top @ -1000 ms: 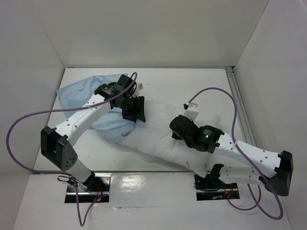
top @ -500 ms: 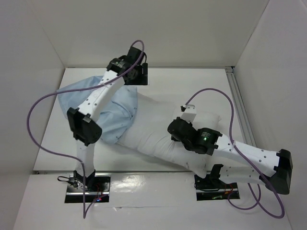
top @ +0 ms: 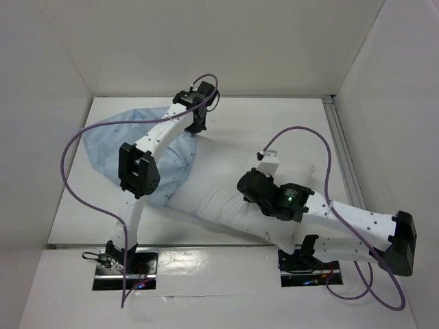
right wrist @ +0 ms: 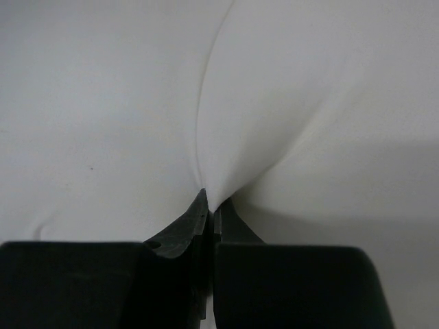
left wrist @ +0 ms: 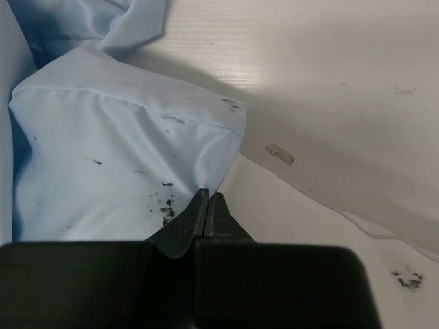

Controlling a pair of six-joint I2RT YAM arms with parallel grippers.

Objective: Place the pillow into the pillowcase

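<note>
The white pillow [top: 219, 202] lies slantwise across the table, its left end inside the light blue pillowcase [top: 110, 140]. My left gripper [top: 199, 127] is at the far side, at the pillowcase's open edge. In the left wrist view the left gripper [left wrist: 208, 197] is shut, with the hem of the pillowcase [left wrist: 123, 151] pinched at its tips, and the pillow [left wrist: 288, 226] lies bare beside it. My right gripper [top: 245, 190] is down on the pillow's middle. The right wrist view shows the right gripper [right wrist: 211, 200] shut on a drawn-up fold of the pillow [right wrist: 103, 103].
White walls close in the table [top: 274, 116] on the left, the back and the right. An aluminium rail [top: 339, 137] runs along the right edge. Purple cables loop above both arms. The arm bases stand at the near edge.
My left arm moved off the pillow's middle and swung to the far side, where its gripper shut on the pillowcase's edge. The pillowcase is now drawn up there. The right arm barely moved.
</note>
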